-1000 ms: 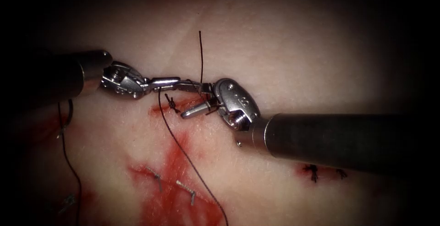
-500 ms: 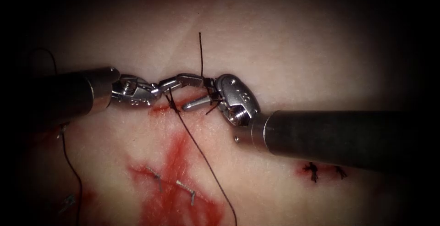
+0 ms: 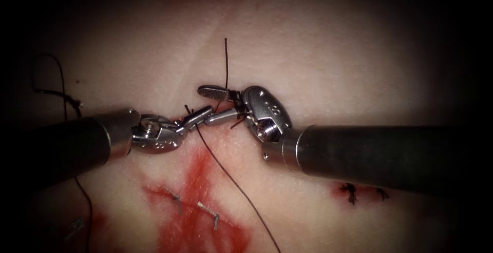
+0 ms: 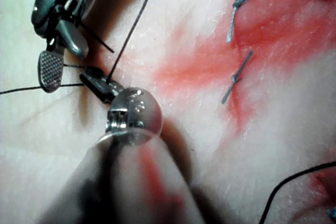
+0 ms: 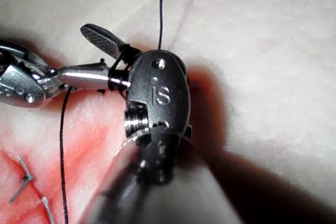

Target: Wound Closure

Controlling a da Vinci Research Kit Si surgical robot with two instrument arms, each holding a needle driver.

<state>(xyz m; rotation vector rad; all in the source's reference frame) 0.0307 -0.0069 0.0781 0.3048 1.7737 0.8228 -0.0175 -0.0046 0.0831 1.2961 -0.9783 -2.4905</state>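
left tool (image 3: 197, 116) now lower and nearer the cut, jaws closed on the thread (image 3: 231, 177) beside the knot, right tool (image 3: 215, 105) jaws spread wider, upper jaw lifted, thread's long strand swung rightward

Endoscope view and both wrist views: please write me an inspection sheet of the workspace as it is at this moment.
surface: tissue, with red fluid below the tools.
job's things: thread runs from the left tool toward the lower edge; turns of it lie around the right tool, and one end stands up above it. The needle's place cannot be told.
clutter: short grey pieces in the red fluid; dark knots below the right shaft.
grippers: left tool shut, apparently on the thread; right tool open, gripping nothing.
cables: nothing seen.
surroundings: dark around the tissue.
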